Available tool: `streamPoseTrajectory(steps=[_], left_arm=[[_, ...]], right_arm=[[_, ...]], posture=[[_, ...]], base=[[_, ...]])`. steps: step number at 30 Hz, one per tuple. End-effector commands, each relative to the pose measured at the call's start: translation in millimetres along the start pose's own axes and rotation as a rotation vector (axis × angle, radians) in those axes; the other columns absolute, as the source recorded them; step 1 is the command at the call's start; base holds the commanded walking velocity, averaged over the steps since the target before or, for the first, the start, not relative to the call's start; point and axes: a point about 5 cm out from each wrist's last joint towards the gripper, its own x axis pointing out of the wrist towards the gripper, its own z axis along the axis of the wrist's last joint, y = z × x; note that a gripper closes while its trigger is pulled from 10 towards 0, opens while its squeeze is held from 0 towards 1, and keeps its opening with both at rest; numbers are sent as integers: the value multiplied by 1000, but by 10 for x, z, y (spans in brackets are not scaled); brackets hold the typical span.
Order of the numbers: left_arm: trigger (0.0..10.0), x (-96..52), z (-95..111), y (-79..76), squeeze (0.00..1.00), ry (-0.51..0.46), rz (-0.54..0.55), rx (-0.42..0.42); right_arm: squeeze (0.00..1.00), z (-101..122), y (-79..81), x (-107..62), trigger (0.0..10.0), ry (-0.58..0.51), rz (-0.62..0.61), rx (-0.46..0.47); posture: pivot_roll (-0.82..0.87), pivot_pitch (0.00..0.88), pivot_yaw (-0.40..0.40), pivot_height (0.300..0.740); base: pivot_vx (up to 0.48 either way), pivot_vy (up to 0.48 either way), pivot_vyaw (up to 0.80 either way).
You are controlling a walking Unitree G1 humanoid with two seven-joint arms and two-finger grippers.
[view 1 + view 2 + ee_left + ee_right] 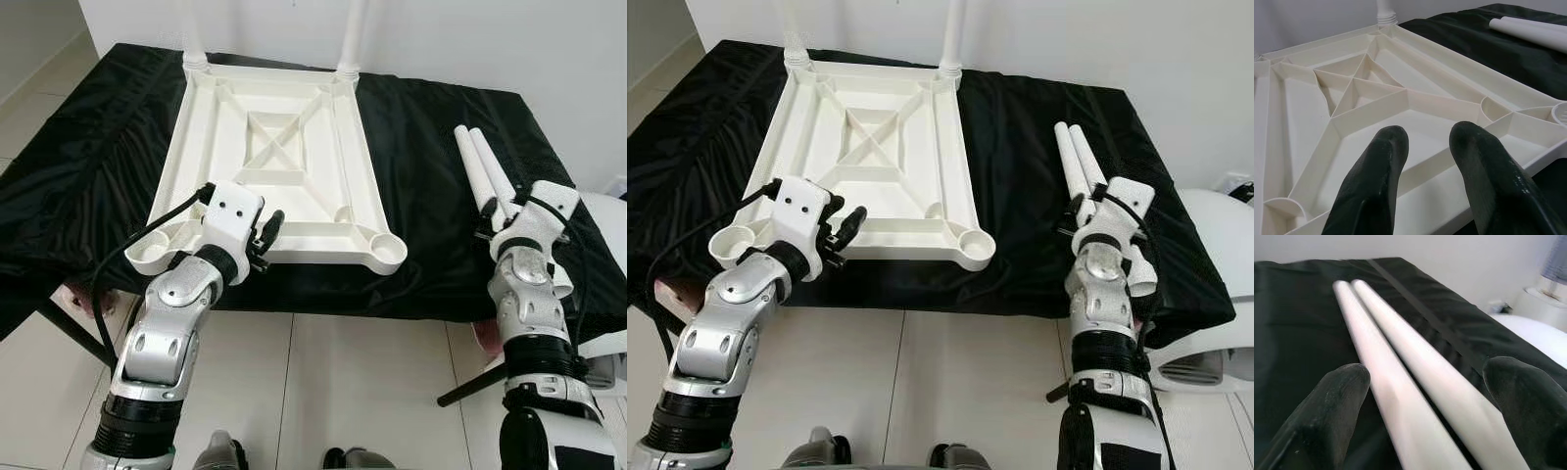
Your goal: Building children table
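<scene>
1 black cloth, glossy and creased, covered a low surface. On it lay 1 white plastic tabletop, rectangular and upside down, its underside ribbed with an X-shaped brace and a round socket at each near corner. 2 white legs stood upright in the tabletop's 2 far corners. To the right of the tabletop, well apart from it, 2 loose table legs, smooth white tubes, lay touching side by side on the cloth. The left gripper hovered over the tabletop's near edge, its 2 black fingers slightly parted and holding nothing. The right gripper was over the middle of the loose table legs, fingers spread wide on either side of both tubes.
</scene>
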Motion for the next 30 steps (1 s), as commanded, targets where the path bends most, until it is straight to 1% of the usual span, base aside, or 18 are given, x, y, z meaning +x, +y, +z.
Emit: streamPoseTrajectory(steps=[1, 7, 11, 18, 19, 22, 25, 28, 29, 30], left_arm=[[10000, -10, 13, -50, 0, 9, -47, 3], [10000, -22, 26, -45, 0, 20, -52, 7], [10000, -27, 27, -35, 0, 31, -52, 11], [10000, -31, 42, -41, 0, 33, -57, 6], [10000, -28, 51, -42, 0, 33, -58, 5], [10000, -27, 57, -43, 0, 32, -57, 3], [10000, -25, 77, -47, 0, 27, -55, -3], [10000, -26, 84, -48, 0, 26, -56, -3], [10000, -22, 90, -51, 0, 24, -54, -6], [10000, -21, 91, -51, 0, 24, -54, -7]], right_arm=[[0, -105, -55, -24, 10000, 54, -56, 19], [0, -165, -65, -68, 10000, 78, -85, 28], [0, -264, -68, -143, 10000, 127, -114, 52], [0, -306, -27, -201, 10000, 154, -106, 58], [0, -320, 13, -224, 10000, 167, -79, 63], [0, -323, 35, -234, 10000, 172, -63, 59], [0, -311, 102, -260, 10000, 185, -6, 57], [0, -310, 120, -269, 10000, 195, 10, 64], [0, -305, 188, -290, 10000, 205, 79, 80], [0, -302, 206, -297, 10000, 208, 99, 85]], posture=[[2, 81, -41, 740], [2, 86, -36, 740], [1, 92, -30, 740], [-3, 102, -23, 740], [-3, 105, -23, 740], [-3, 107, -22, 740], [-4, 111, -23, 740], [-4, 111, -23, 740], [-6, 117, -26, 740], [-6, 117, -26, 740]], base=[[0, 0, 0], [0, 0, 0], [0, 0, 0], [0, 0, 0], [0, 0, 0], [0, 0, 0], [0, 0, 0], [0, 0, 0], [0, 0, 0], [0, 0, 0]])
